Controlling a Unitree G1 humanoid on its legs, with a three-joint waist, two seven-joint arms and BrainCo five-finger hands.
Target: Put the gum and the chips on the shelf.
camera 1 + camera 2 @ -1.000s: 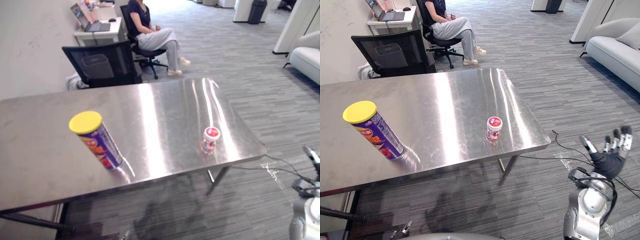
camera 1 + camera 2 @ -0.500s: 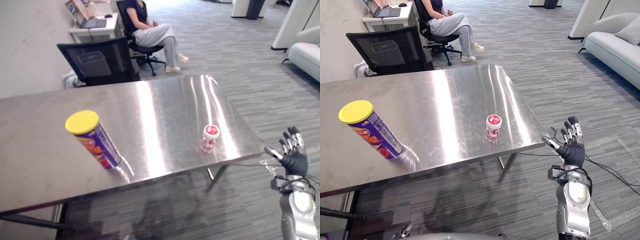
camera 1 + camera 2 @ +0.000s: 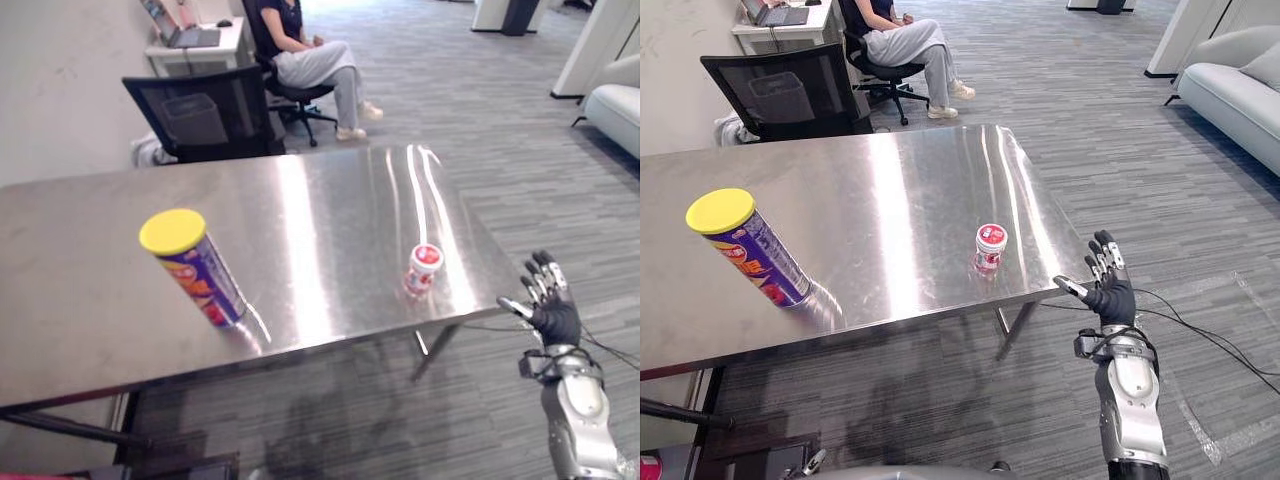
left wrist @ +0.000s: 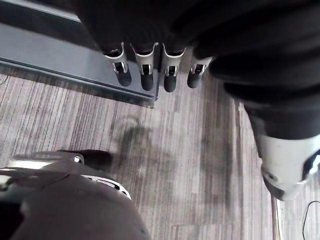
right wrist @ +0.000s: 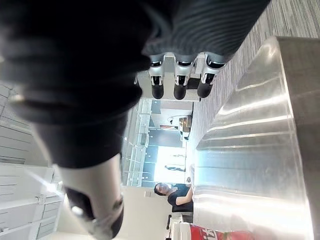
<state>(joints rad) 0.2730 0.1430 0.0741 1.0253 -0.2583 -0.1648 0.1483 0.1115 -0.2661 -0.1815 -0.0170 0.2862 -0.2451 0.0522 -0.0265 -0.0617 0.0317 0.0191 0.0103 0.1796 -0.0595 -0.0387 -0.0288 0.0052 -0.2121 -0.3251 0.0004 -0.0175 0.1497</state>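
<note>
Your left hand (image 4: 146, 75) hangs over the carpeted floor (image 4: 190, 150), fingers straight and apart, holding nothing. On the bench (image 3: 320, 210), the yellow-lidded chips can (image 3: 192, 265) stands toward the left end, the gum tub (image 3: 423, 270) near the right front edge. Just off the bench's right front corner, your right hand (image 3: 1108, 290) is upright, fingers spread, empty.

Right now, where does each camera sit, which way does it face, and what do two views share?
Left eye view: on the head, looking down at the table, chips can and gum tub; right hand open off the table's near right corner.
Right eye view: head too, shares that scene.
Left wrist view: left wrist, looking past the left hand down at carpet.
Right wrist view: right wrist, looking over the table toward a seated person.
</note>
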